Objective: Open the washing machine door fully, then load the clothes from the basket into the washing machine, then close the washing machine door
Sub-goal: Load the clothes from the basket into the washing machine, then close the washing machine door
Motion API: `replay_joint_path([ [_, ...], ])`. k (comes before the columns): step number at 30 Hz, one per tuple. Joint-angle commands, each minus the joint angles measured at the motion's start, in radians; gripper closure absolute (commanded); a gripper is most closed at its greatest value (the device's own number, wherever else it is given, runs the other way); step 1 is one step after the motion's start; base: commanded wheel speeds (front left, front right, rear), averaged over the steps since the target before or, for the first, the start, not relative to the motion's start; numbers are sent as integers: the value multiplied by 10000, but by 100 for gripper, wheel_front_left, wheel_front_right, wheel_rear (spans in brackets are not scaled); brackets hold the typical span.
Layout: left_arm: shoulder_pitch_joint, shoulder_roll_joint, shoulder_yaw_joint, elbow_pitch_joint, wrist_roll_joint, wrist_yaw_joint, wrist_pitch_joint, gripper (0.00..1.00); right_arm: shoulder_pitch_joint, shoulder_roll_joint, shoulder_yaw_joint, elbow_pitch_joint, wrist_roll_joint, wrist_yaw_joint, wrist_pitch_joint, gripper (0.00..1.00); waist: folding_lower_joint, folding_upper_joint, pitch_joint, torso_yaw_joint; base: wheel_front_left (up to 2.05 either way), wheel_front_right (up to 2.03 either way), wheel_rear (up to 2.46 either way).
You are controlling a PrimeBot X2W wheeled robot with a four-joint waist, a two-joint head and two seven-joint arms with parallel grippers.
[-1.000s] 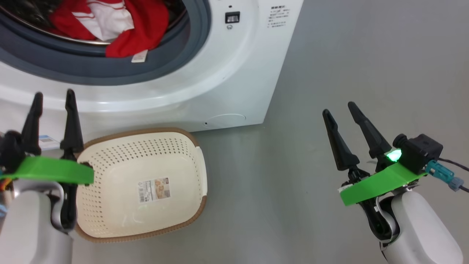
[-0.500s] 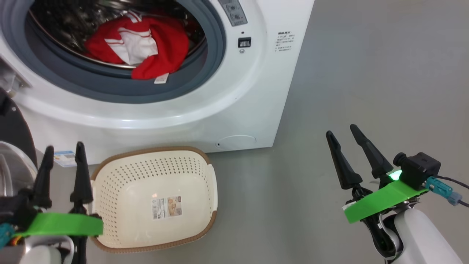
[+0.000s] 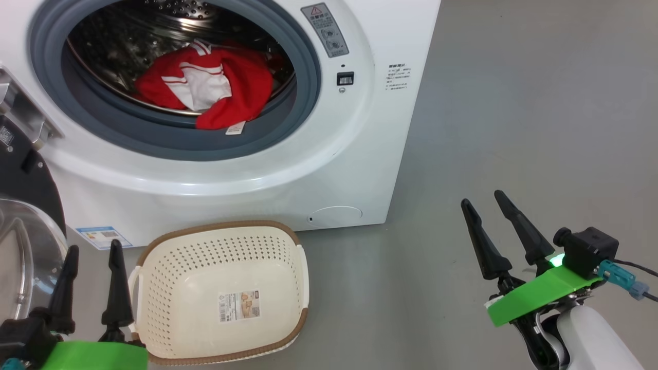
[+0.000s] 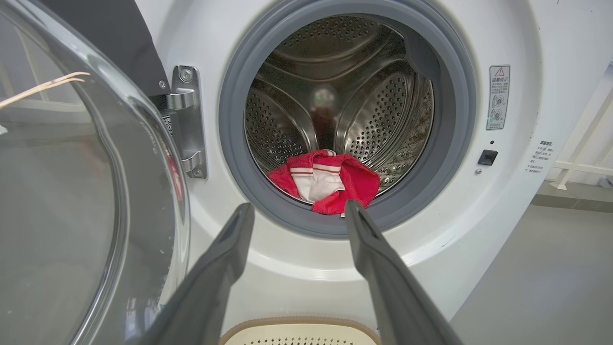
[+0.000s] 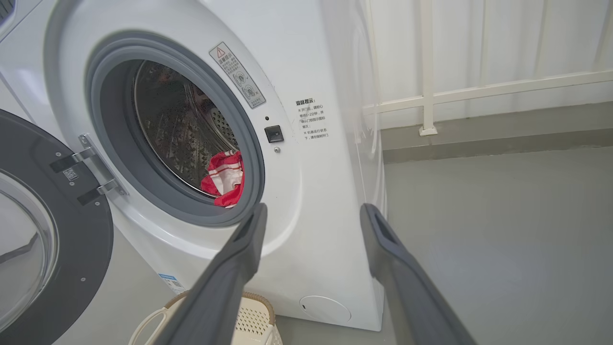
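In the head view, the white washing machine (image 3: 360, 154) takes up the upper left of the frame with its mouth open. Inside the grey gasket (image 3: 303, 123), the clothes (image 3: 205, 92) lie as one red heap with white stripes and a white panel. They sit at the front of the steel drum (image 3: 128, 56), and a red fold and a white tag hang over the lip onto the gasket. The washing machine door (image 3: 25, 216), glossy black around clear glass, stands swung open at the left edge. At lower centre the cream basket (image 3: 221, 226), brown-rimmed, sits on the grey floor (image 3: 514, 128) just in front of the machine, with a printed label (image 3: 239, 307) on its bare bottom. The left gripper (image 3: 93, 246), at lower left, is just beside the basket's left rim, fingers spread and gripping nothing. The right gripper (image 3: 482, 199), at lower right, is well apart from the basket, also spread.

In the left wrist view, the two fingers rise apart from the bottom edge, with the red heap at centre above them. The door's glass covers the left side, joined to the machine by a metal hinge (image 4: 189, 120). The basket's rim shows at the bottom edge.

In the right wrist view, the fingers are parted around open air. The clothes are a small red-and-white patch low in the drum opening, left of centre. The door is at lower left, a basket corner is at the bottom, and a white railing (image 5: 426, 96) is at upper right.
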Motion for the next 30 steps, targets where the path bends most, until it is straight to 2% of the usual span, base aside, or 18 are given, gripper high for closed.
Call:
replay_joint_path([
  [1, 7, 154, 390, -344, 98, 78, -51, 0, 200, -110, 165, -195, 108, 16, -46, 0, 0, 0, -15, 2, 0, 0, 0],
  [30, -26, 115, 491, -405, 164, 48, -51, 0, 194, -110, -77, -199, -245, 16, -46, 0, 0, 0, -65, 22, 0, 0, 0],
])
